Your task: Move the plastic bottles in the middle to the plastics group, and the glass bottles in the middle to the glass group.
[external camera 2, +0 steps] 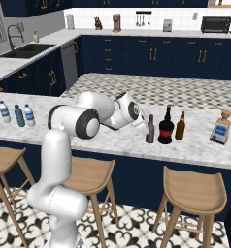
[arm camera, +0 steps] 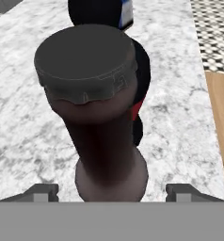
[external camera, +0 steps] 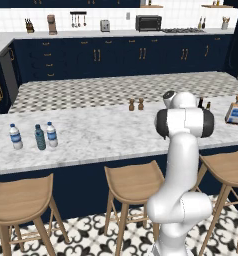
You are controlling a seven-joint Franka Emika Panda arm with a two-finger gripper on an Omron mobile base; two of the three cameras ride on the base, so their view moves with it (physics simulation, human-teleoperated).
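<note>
A slim dark brown long-necked bottle (external camera 2: 150, 130) stands upright on the marble counter (external camera 2: 112, 138), its crimped cap (arm camera: 85, 61) close up in the hand view. My gripper (external camera 2: 145, 122) is open around its body, the fingertips (arm camera: 41, 192) wide apart with a gap on each side. Just beyond it stand the fat black bottle with a red label (external camera 2: 166, 128), the amber-brown beer bottle (external camera 2: 180, 126) and the square clear flask (external camera 2: 221, 127). At the counter's left end two clear plastic bottles (external camera: 15, 136) (external camera: 51, 134) flank a teal one (external camera: 39, 137).
Two small brown shakers (external camera: 132, 104) stand mid-counter near its far edge. Wooden stools (external camera: 132, 182) line the near side of the counter. A broad stretch of bare marble lies between the plastic bottles and the arm.
</note>
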